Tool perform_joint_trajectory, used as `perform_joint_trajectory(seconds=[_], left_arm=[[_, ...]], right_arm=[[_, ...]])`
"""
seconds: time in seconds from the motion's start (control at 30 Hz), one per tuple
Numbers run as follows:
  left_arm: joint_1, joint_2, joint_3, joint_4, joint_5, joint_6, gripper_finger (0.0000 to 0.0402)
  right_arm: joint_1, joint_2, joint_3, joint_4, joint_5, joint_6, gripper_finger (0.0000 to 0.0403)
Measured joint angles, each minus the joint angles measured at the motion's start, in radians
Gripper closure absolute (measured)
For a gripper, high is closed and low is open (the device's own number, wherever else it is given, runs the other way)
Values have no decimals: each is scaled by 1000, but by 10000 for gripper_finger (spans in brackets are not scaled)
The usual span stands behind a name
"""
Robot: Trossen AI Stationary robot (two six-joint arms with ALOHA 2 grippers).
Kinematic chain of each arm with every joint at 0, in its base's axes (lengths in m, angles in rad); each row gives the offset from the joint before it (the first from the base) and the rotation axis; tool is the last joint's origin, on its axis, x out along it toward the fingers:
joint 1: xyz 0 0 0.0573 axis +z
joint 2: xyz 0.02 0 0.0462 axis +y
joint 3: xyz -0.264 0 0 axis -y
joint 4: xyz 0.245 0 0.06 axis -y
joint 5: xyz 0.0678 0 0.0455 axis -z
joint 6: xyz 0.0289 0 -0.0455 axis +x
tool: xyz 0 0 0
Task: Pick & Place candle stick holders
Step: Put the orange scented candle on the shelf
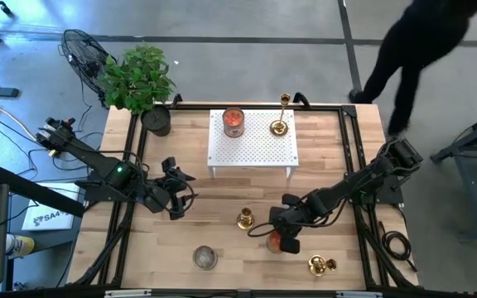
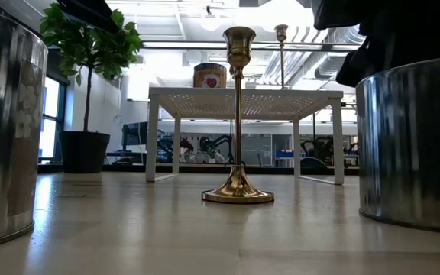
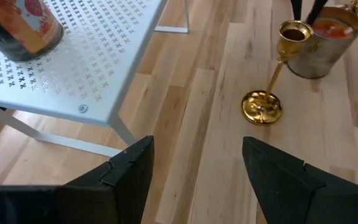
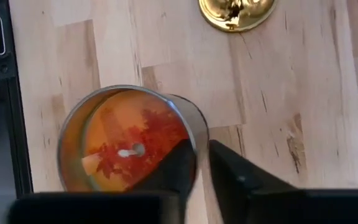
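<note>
Right wrist view only: right gripper (image 4: 201,163) pinches the rim of a metal candle tin (image 4: 126,140), orange leaf-print wax inside. High view: gold candle stick holders (image 1: 245,218) on the wood worktop (image 1: 222,199), one w/ slim stem on the white perforated stand (image 1: 251,141). Left gripper (image 3: 194,171), fingers spread, holds nothing.

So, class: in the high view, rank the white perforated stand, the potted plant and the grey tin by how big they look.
1. White perforated stand
2. Potted plant, clearly smaller
3. Grey tin, smallest by far
</note>
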Motion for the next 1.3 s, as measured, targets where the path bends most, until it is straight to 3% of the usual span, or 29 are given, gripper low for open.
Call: perform_joint_trajectory(seconds=[0.1,0.5,0.67,1.1,1.3], left_arm=[[0,0,0,0,0,0,163],[0,0,0,0,24,1,163],[0,0,0,0,24,2,163],[0,0,0,-2,26,3,163],[0,0,0,-2,26,3,163]], right_arm=[[0,0,0,-5,26,-34,394],[13,0,0,-9,111,-31,400],[30,0,34,-102,145,-15,401],[69,0,381,-532,324,-16,402],[58,0,532,-625,451,-99,403]])
